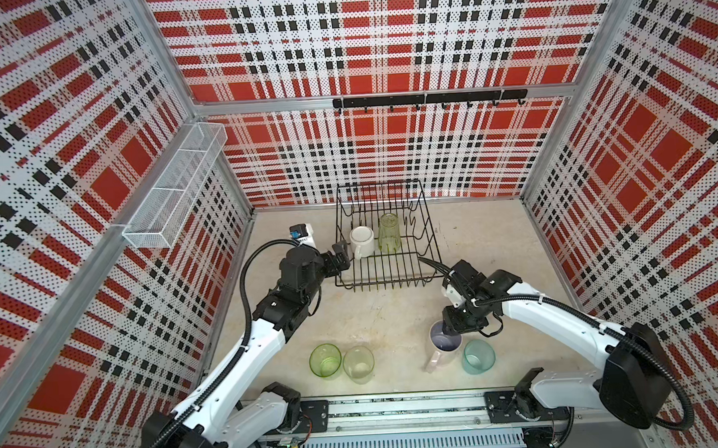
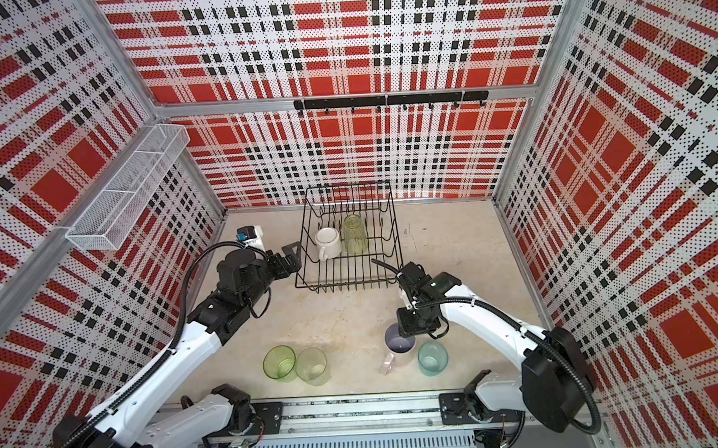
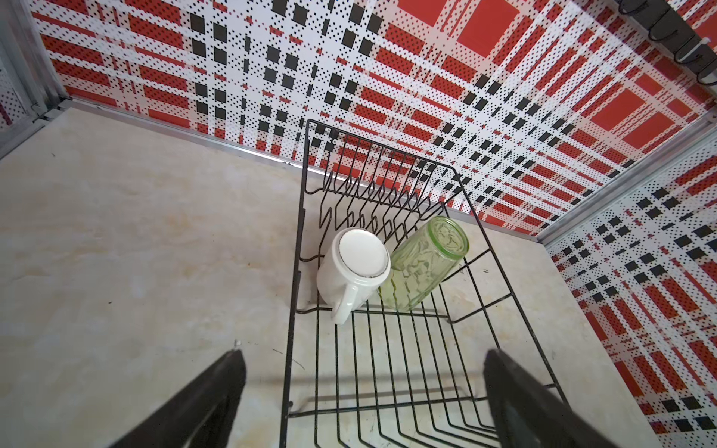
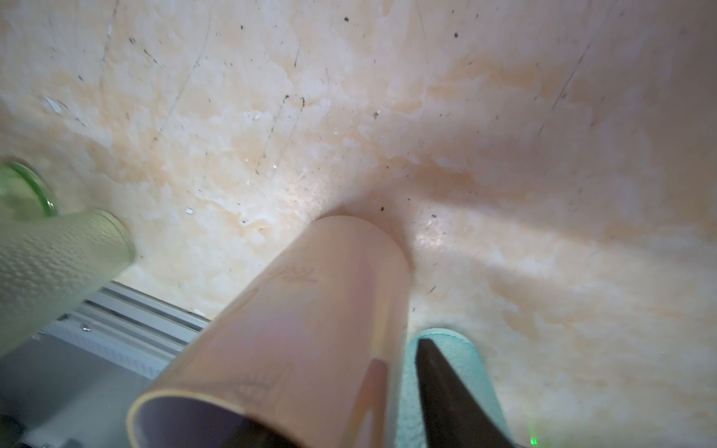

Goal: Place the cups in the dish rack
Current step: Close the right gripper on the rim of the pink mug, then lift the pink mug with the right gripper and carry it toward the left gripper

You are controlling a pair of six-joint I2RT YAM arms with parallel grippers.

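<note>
Overhead, in both top views, the dish rack (image 1: 389, 282) stands at the back of the desk (image 1: 374, 316); a white mug (image 1: 362, 241) and an inverted green tumbler (image 1: 389, 232) sit base-up inside it, just beside each other, the mug against the left side; the left tool (image 1: 342, 257) hovers at that side, jaws spread wide and empty. Nearer the front, an upright green tumbler (image 1: 325, 359) and a frosted tumbler (image 1: 358, 364) stand side by side, well apart from the pink mug (image 1: 442, 350) and teal tumbler (image 1: 478, 356); the right tool (image 1: 451, 333) is down at the pink mug's far rim, its wrist hiding the jaws.

From the left wrist, two black fingers (image 3: 217, 388) frame the rack's near end, far apart; only here does the white mug's foot ring show, its handle pointing toward the camera; none of the desk cups appear.

From the right wrist, one dark finger (image 4: 446, 388) stands outside the pink mug's wall, between it and the teal tumbler; a dark shape at the lilac mouth may be the other; whether they pinch the wall I cannot tell; the rack lies outside this view.
</note>
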